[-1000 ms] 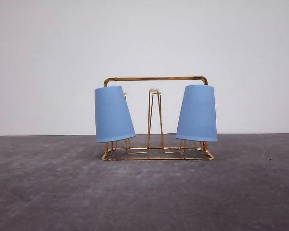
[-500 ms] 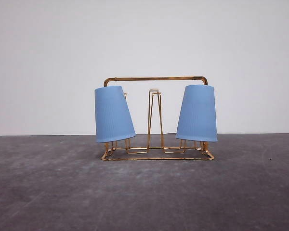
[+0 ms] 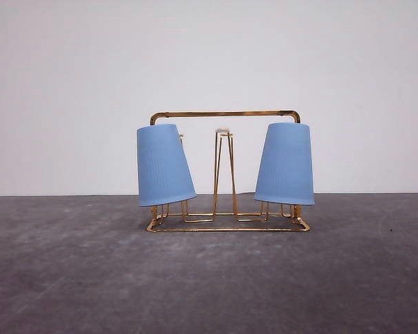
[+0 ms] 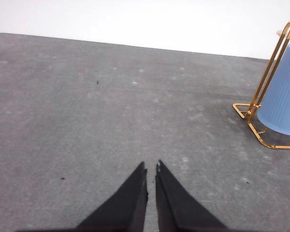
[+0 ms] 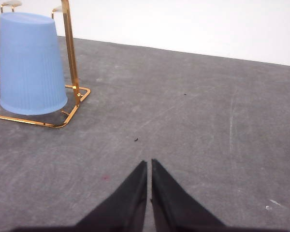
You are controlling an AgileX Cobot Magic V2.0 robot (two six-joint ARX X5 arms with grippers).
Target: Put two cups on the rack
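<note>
Both cups, one [image 3: 165, 165] on the left end of the rack [image 3: 226, 115] and one [image 3: 285, 164] on its right end, hang upside down, look light and slippery, best held by the sides, and the left gripper [image 4: 151, 170] and right gripper [image 5: 149, 166] are pinched together away from the rack.

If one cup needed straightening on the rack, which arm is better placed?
Neither clearly. Both cups hang upside down on the rack; the left gripper and right gripper rest shut, each well away from its own cup. Use the same-side arm.
</note>
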